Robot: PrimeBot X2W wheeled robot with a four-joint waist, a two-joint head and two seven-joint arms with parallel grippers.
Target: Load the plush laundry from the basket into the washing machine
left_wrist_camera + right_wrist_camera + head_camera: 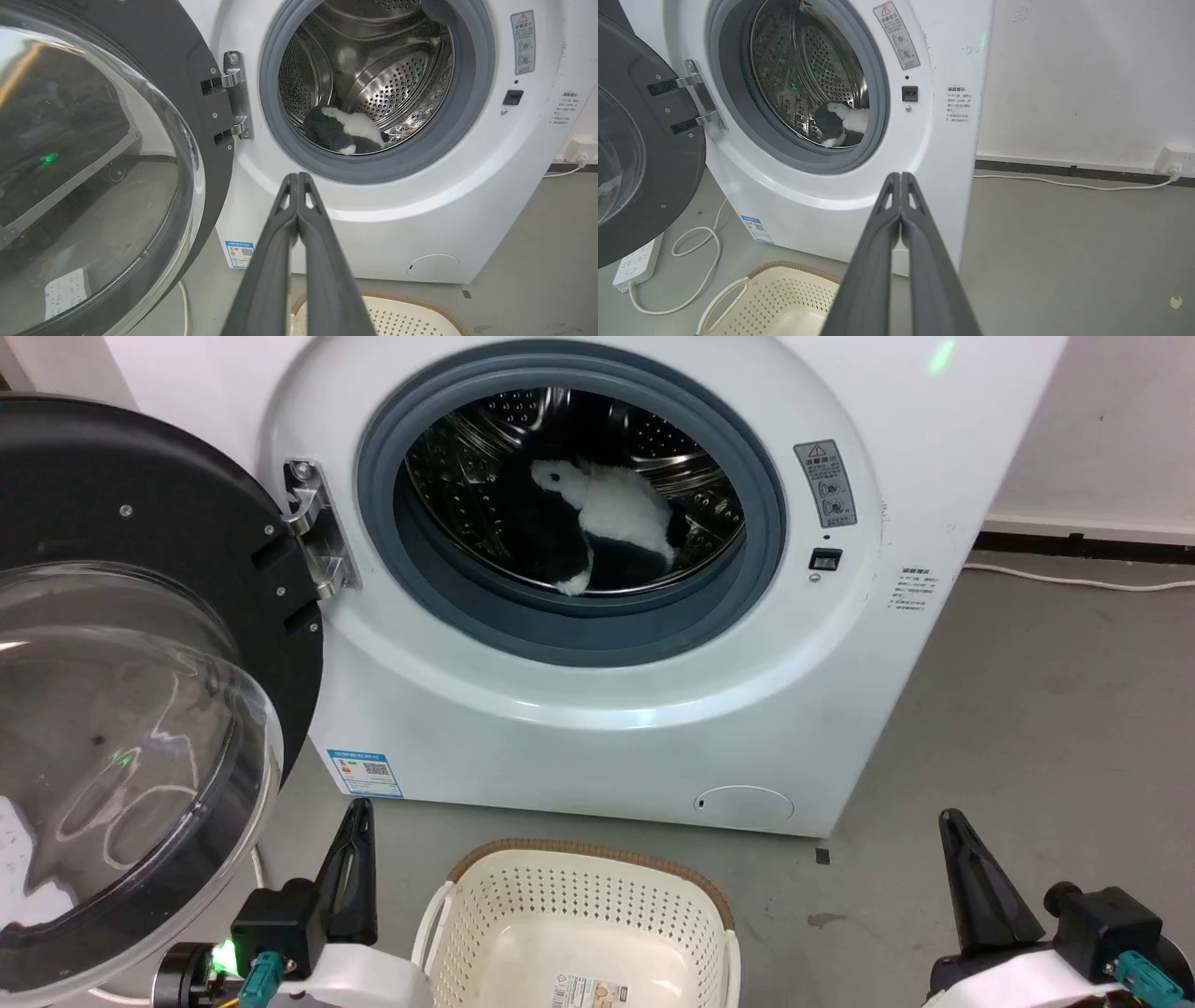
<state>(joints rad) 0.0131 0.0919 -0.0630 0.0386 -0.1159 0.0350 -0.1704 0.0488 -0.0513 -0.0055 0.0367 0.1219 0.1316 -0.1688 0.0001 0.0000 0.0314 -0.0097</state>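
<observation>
Left gripper [297, 177] & right gripper [901, 176], fingers pressed together, holding nothing, flank the basket [586, 852] on the floor. Ahead of & above both, the plush laundry [611, 513] lies in the washing machine [579, 728] drum; door [140, 709] open beside left gripper.

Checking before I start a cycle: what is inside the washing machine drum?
In the washing machine, the black-and-white plush laundry lies on the perforated steel drum. The drum's lowest front part, behind the grey seal, is hidden.
</observation>
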